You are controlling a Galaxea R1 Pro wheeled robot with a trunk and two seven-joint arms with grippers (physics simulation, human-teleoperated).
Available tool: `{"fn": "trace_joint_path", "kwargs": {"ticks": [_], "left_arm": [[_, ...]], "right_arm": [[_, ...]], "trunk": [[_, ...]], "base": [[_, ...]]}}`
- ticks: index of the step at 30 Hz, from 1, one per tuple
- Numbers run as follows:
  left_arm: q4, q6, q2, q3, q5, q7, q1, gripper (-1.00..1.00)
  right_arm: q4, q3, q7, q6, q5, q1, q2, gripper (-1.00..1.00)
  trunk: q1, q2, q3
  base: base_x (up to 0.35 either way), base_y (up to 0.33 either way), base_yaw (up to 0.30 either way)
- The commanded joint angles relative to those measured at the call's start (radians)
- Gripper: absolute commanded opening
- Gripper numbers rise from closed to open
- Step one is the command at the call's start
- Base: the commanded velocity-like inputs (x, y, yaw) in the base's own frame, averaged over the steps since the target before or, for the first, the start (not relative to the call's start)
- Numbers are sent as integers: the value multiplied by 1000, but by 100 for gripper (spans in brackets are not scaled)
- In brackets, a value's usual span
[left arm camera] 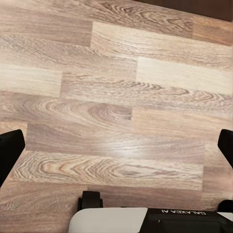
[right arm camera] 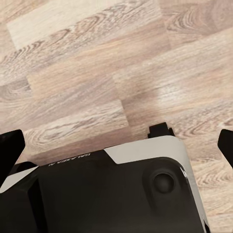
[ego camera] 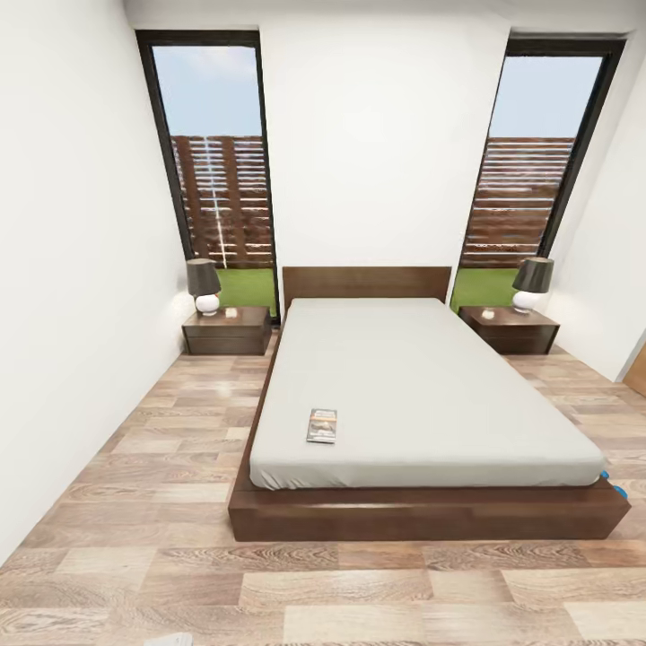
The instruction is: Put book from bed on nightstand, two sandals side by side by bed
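Book (ego camera: 322,425) lies flat on the bed (ego camera: 422,395) near its foot — nightstand (ego camera: 227,330) by each side of the headboard. Left gripper (left arm camera: 116,145) and right gripper (right arm camera: 119,141) hang spread wide, empty, over plank floor (ego camera: 179,574)

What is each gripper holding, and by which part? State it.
Nothing is held. The left gripper and right gripper are open above the wood floor. The book lies untouched on the bed.
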Motion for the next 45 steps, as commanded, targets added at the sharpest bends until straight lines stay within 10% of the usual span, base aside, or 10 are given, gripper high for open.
{"fn": "trace_joint_path", "kwargs": {"ticks": [1,45], "left_arm": [[2,-2,0,-1,7,-5,-1,100],[2,-3,0,-1,7,-5,-1,100]], "right_arm": [[3,-6,6,-4,-4,-1,0,100],[4,-6,6,-6,-7,-1,0,100]], "trunk": [[1,-1,-2],[1,-1,-2]], "base": [[286,0,0],[253,-59,0]]}}
